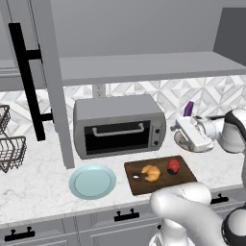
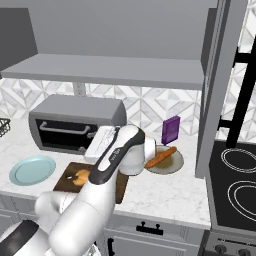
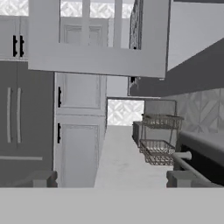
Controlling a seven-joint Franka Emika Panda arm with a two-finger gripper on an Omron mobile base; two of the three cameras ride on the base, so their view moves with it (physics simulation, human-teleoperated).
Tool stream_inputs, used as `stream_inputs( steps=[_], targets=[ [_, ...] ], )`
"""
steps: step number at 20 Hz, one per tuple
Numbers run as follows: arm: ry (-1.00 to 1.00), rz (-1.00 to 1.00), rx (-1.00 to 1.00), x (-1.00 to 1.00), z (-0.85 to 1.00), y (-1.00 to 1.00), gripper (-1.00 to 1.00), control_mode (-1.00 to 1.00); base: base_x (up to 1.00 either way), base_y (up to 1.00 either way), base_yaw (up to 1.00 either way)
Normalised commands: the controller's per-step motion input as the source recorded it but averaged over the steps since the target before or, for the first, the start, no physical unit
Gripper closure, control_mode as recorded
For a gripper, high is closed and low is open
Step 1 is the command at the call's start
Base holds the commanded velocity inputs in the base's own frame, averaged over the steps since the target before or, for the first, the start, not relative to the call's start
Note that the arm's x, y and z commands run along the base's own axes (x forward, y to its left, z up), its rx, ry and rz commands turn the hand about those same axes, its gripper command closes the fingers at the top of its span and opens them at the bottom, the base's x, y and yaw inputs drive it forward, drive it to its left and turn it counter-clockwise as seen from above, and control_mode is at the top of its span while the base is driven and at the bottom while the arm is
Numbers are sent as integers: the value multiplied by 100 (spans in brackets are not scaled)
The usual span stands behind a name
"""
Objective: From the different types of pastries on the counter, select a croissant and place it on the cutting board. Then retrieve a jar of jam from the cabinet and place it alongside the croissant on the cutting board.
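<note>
My claw (image 1: 180, 126) hangs at the right of the left base frame, just right of the toaster oven (image 1: 118, 126), holding nothing; I cannot tell how wide it stands. Low in the frame's centre, the croissant (image 1: 151, 172) and the jar of jam (image 1: 173, 166) sit side by side on the cutting board (image 1: 161, 184), on the counter (image 1: 33, 185) beside the teal plate (image 1: 92, 181).
</note>
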Motion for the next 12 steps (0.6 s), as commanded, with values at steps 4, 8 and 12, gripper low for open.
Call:
stream_inputs(
  steps=[4, 8, 12],
  targets=[
    [2, 0, -9, 0, 44, 56, -100, -100, 0, 0, 0],
    [3, 0, -8, 0, 47, 52, -100, -100, 0, 0, 0],
    [2, -2, -7, -5, 37, 53, -100, -100, 0, 0, 0]
  ],
)
